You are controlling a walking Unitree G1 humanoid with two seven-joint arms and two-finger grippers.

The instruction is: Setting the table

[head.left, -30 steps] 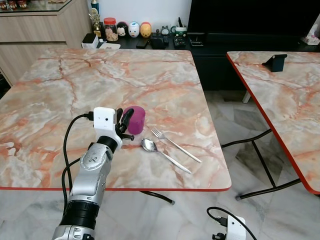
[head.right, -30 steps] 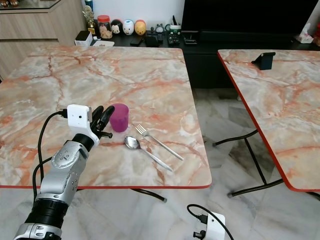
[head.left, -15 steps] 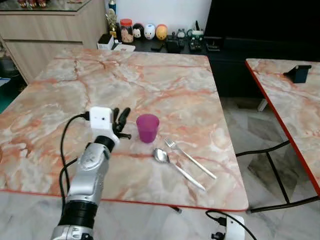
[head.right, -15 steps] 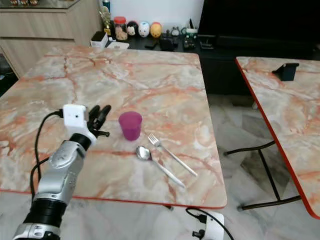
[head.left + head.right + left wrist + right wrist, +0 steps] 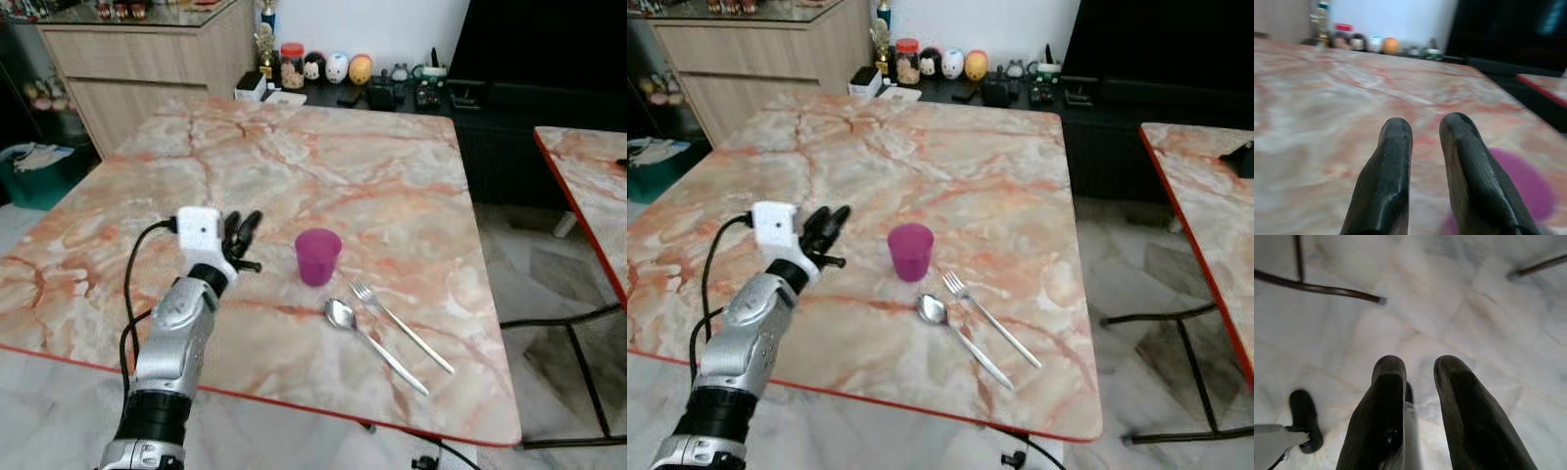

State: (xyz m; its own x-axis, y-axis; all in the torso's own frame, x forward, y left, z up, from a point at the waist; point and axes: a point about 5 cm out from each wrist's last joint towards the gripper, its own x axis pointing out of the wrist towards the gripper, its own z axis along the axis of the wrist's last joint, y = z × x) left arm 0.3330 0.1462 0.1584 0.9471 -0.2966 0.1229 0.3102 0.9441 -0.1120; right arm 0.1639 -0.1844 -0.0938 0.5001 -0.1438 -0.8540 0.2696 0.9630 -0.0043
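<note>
Purple cup (image 5: 318,257) stands upright to the right of left gripper (image 5: 242,230), apart from it; fingers (image 5: 1393,161) narrowly parted, holding nothing. Left arm nearer.

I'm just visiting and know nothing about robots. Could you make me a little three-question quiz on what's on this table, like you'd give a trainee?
1. True or false: the left gripper is holding the purple cup.
2. Which lies nearer the table's front edge: A) the spoon, B) the fork?
3. Fill in: the cup stands ____ (upright / tipped over).

Key
1. False: the gripper is empty, with a gap of tabletop between it and the cup on its right.
2. A: the spoon lies just in front of the fork, both slanting the same way.
3. Upright, open end up.
</note>
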